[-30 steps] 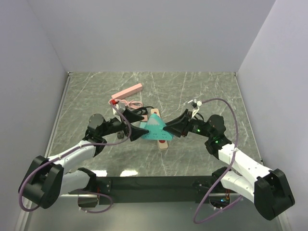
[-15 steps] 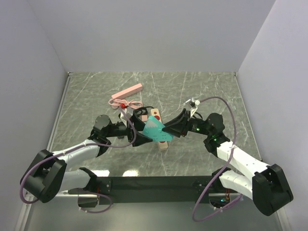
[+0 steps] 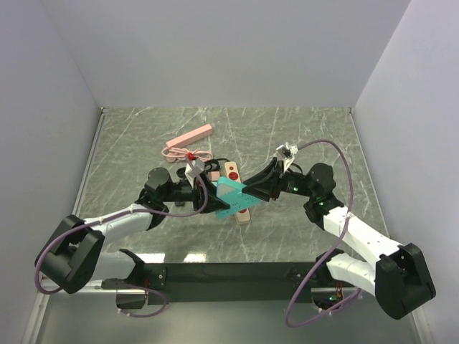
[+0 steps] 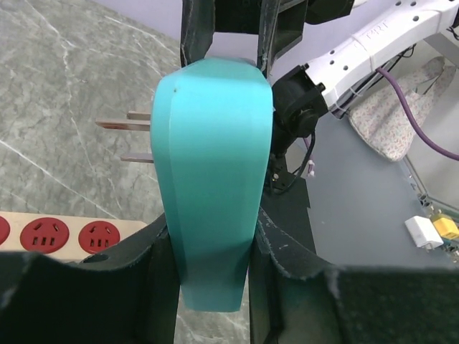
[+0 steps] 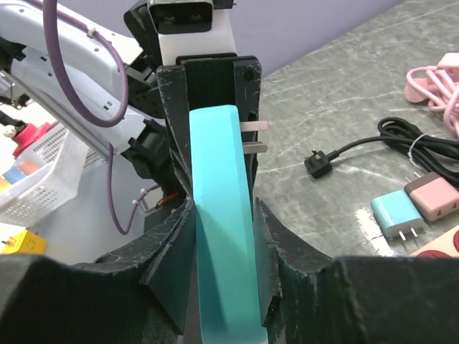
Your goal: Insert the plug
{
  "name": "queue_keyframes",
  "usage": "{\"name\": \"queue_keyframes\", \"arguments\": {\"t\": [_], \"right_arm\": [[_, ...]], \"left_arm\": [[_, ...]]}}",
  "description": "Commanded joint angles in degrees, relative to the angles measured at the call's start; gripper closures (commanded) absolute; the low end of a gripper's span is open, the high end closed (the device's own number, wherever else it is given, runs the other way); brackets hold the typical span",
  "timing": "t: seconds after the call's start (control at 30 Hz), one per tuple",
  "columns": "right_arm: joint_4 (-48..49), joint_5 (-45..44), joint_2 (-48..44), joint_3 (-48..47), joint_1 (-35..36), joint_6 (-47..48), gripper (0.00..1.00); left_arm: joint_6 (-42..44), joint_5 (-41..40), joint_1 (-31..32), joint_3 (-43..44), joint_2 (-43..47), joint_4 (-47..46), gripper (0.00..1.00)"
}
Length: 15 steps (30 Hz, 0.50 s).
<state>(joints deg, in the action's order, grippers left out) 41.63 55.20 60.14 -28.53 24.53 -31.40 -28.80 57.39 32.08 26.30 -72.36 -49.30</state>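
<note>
Above the power strip [image 3: 232,172], the left gripper [image 3: 214,195] and right gripper [image 3: 251,190] both clamp the teal plug [image 3: 231,193] from opposite ends.

Your top camera looks down from above and behind both arm bases, taking in the whole table [image 3: 143,129]. Each wrist camera sits close behind its own pincer, left pincer [image 4: 211,236] and right pincer [image 5: 222,226], facing the opposite arm. All three views share the teal plug [image 3: 231,195].
</note>
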Motion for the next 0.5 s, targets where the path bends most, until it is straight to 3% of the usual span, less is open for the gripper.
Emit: {"name": "queue_keyframes", "arguments": {"t": [0.0, 0.07, 0.1, 0.13, 0.17, 0.33, 0.47], "right_arm": [[-2.7, -5.9, 0.2, -4.5, -0.1, 3.4, 0.83], [-4.3, -6.7, -0.3, -5.3, -2.2, 3.8, 0.61], [-5.1, -6.7, -1.2, -6.1, -3.3, 3.5, 0.34], [-5.2, -6.6, -1.8, -6.4, -4.9, 3.1, 0.28], [-5.4, -6.3, -3.3, -6.9, -7.9, 2.2, 0.15], [-9.6, -7.7, -7.8, -8.6, -13.3, 3.8, 0.06], [-2.4, -6.5, -10.9, -4.7, -15.4, -1.5, 0.05]], "left_arm": [[-0.6, -1.9, 1.3, 3.0, 0.3, -2.0, 0.99], [-0.6, -3.6, 1.3, 3.3, 1.2, -0.5, 0.99], [-0.6, -5.0, 1.3, 3.2, 2.6, -0.1, 0.99], [-1.2, -5.5, 1.3, 3.1, 3.3, -0.1, 0.99], [-1.6, -6.1, 1.3, 3.1, 4.0, -0.3, 0.99], [-4.9, -8.4, 1.3, 2.4, 8.1, -1.6, 0.99], [-8.5, -14.7, 1.2, 2.4, 11.3, -1.8, 0.99]]}}
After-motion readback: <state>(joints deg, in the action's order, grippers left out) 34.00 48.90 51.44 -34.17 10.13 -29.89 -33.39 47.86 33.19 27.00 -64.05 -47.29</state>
